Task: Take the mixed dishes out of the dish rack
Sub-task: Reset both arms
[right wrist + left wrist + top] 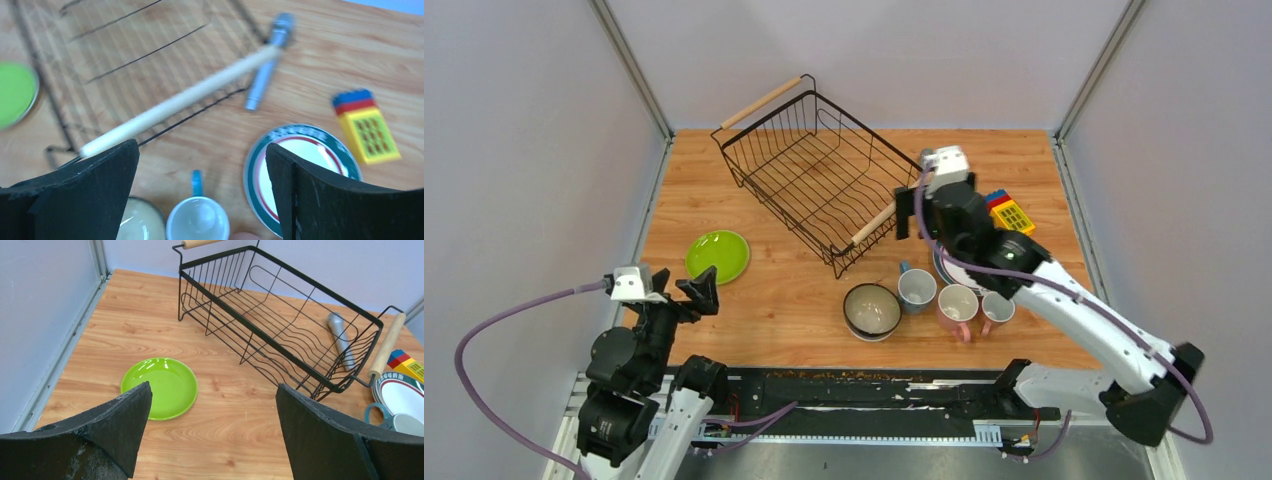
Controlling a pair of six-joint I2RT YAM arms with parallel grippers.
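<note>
Top external puts the arm bases along the near edge. My left gripper (681,287) hangs high at the near left corner, its jaws spread wide with nothing between them. Just beyond it the lime-green plate (717,256) lies flat on the table (774,300), glossy and plain, near the left wall but not against it.

A stretch of bare wood runs from that plate across to the bowl (872,311), dark outside and pale inside, which is my widest lane. Right of the bowl stands a tight row of upright mugs: the blue-grey mug (917,289) just beside it, then one pink mug (957,305) and a second pink mug (997,310) partly under my right forearm. Behind the mugs lies the patterned plate (405,395), white with a teal and red rim.

My right gripper (202,145) hovers above the rack's near handle (874,222), jaws fully spread and gripping nothing. Its wrist view is blurred.

The dish rack (819,185), black wire, sits askew to the table edges in the far middle. Its far handle (762,103) is close to the back wall, so there is little room behind it. Every dish I can see rests on the wood outside it.

A grey cylinder (265,75) lies by the rack's right end, and I cannot tell whether they touch. The toy block (1009,212) sits further right, with open wood beyond it to the right wall.
</note>
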